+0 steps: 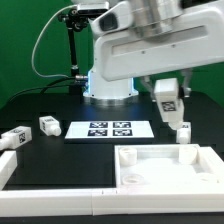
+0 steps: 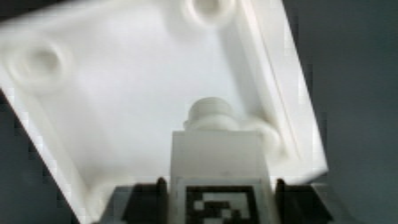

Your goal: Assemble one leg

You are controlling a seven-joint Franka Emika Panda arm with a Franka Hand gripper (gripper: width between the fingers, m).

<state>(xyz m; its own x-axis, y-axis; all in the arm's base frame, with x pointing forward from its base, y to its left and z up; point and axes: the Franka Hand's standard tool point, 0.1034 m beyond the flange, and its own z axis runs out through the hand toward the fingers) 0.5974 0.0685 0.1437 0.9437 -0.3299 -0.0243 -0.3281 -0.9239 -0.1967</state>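
Observation:
My gripper is shut on a small white leg with a black-and-white tag and holds it in the air above the far right part of the large white tray. In the wrist view the leg sits between the two dark fingers, its tag facing the camera and its rounded peg end pointing down at the tray's inner floor, close to a raised rim. Four round sockets show in the tray.
Another leg lies on the table just right of the marker board. Two more legs lie at the exterior view's left. A white rimmed piece lies along the left front edge. The robot base stands behind the board.

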